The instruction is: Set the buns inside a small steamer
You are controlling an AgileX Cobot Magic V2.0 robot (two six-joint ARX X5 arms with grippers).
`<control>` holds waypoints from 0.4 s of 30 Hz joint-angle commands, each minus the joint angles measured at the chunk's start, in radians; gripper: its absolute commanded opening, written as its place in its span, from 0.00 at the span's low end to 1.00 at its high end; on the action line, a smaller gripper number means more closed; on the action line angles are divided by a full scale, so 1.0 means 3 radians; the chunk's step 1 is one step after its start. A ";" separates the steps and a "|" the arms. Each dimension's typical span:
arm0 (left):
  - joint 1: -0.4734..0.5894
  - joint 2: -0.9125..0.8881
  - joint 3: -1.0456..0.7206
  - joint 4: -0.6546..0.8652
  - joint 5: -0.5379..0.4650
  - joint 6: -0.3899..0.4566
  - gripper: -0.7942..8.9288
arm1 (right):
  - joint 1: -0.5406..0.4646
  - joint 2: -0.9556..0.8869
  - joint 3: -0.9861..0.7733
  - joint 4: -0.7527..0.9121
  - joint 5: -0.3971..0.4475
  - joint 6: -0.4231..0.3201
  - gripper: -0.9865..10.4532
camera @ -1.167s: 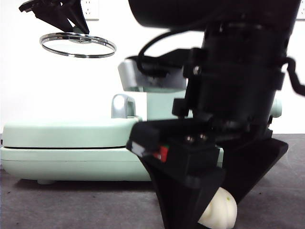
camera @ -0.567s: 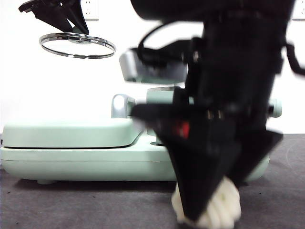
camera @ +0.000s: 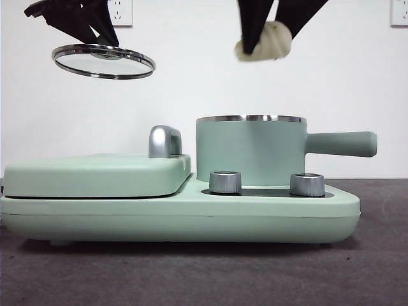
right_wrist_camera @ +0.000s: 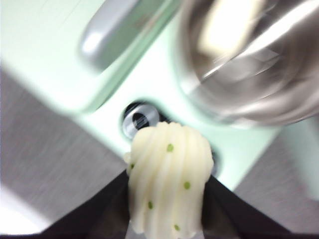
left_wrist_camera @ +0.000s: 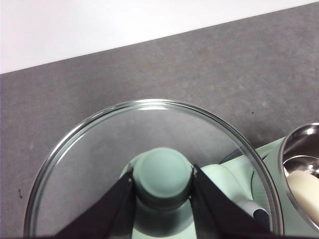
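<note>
1. The left gripper (camera: 95, 32), high over the cooker's left end, has its jaws clamped on the green knob (left_wrist_camera: 163, 174) of the glass lid (camera: 104, 60), which hangs nearly level.
2. The flat griddle (camera: 95, 175) fills the cooker's left half.
3. The small steamer (camera: 250, 152) stands open on the right half, its handle (camera: 341, 143) pointing right; a smooth bun (left_wrist_camera: 305, 191) lies inside.
4. The right gripper (camera: 268, 29) pinches the ridged bun (right_wrist_camera: 167, 181) high above the steamer.

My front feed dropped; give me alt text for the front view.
High above the open steamer, the right gripper holds the ridged bun. At upper left, the left gripper holds the glass lid over the griddle.
</note>
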 commanded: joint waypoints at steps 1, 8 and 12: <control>-0.0015 -0.0008 0.0086 0.0070 0.0006 -0.0017 0.09 | -0.0248 0.0258 0.0336 -0.0069 -0.0064 -0.0298 0.24; -0.0015 -0.0005 0.0085 0.0067 0.0006 -0.0017 0.09 | -0.0646 0.0776 0.0801 -0.0086 -0.0160 -0.0529 0.24; -0.0015 -0.0005 0.0085 0.0069 0.0006 -0.0017 0.09 | -0.0740 0.1016 0.0847 -0.0066 -0.0159 -0.0613 0.24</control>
